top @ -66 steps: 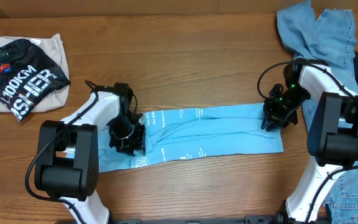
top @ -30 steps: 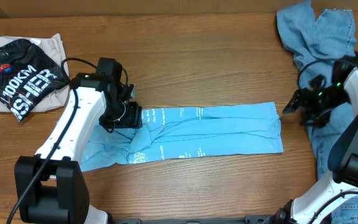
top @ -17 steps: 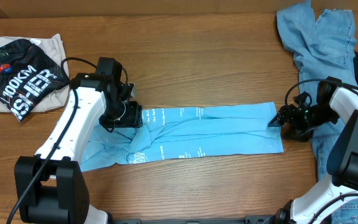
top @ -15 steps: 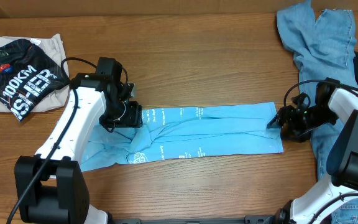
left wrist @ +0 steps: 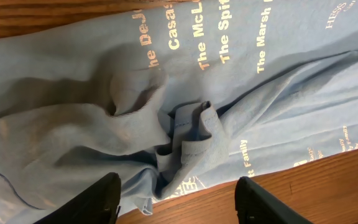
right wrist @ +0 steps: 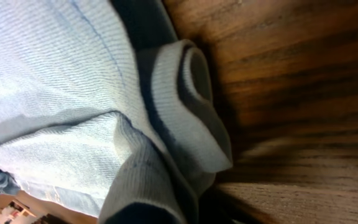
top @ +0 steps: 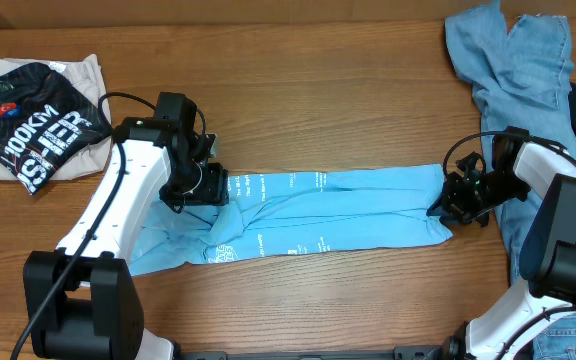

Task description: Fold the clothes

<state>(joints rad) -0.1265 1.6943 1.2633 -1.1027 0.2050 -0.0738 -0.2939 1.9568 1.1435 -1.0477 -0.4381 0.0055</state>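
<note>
**A:** Where's the T-shirt (top: pixel 328 215) sitting right now?

**B:** Middle of the table (top: pixel 308 100), folded into a long soft cotton band. The left end is bunched and the right hem is rolled. There's open wood above and below it. The jeans (top: pixel 508 60) crowd the far right corner, and the black shirt (top: pixel 33 120) is way off left.

**A:** And the claws?

**B:** The left claw (top: pixel 203 190) is spread wide over the bunched end, gripping nothing. The right claw (top: pixel 450 205) looks pinched onto the ribbed right hem.

I work on a brown wooden table (top: pixel 318 100), its dark-streaked grain running side to side, evenly lit with soft shadows across the top.
</note>
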